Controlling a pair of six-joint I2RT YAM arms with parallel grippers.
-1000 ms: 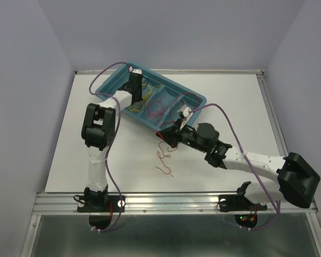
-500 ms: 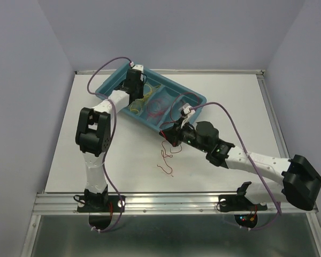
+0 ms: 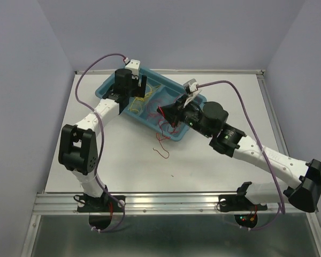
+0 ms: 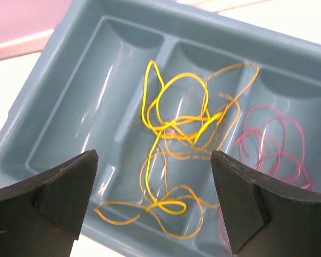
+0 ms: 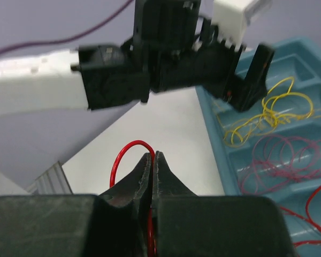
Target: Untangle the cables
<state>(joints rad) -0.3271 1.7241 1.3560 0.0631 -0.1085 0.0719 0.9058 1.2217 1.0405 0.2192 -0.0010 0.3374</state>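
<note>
**Cable handling (judgement).** The cables were hair-thin and close to weightless. They had some spring and held their bends, even in the air, and the loops would likely snag on one another. The jacket looked smooth and could slip from a loose pinch. The best hold would be a free end or a single outer loop, not the knotted middle.

**Right gripper** (image 5: 152,160): the jaws were pressed flat together with the red cable (image 5: 123,152) pinched between them. A small loop stood up at 11 o'clock of the tips. In the top view the strand trailed from the gripper toward 6 o'clock, crossed the near rim of the tray (image 3: 161,81) and ended in the air in front of it. From above I could not tell whether it lay free of the other red loops in the tray.

**Left gripper** (image 4: 155,198): the fingers were spread wide, with nothing between them and nothing touched. It hung over the tray, directly above the yellow-orange tangle (image 4: 176,126) in the middle compartment. The pink cable (image 4: 273,144) lay at 3 o'clock of that tangle, in the next compartment.
</note>
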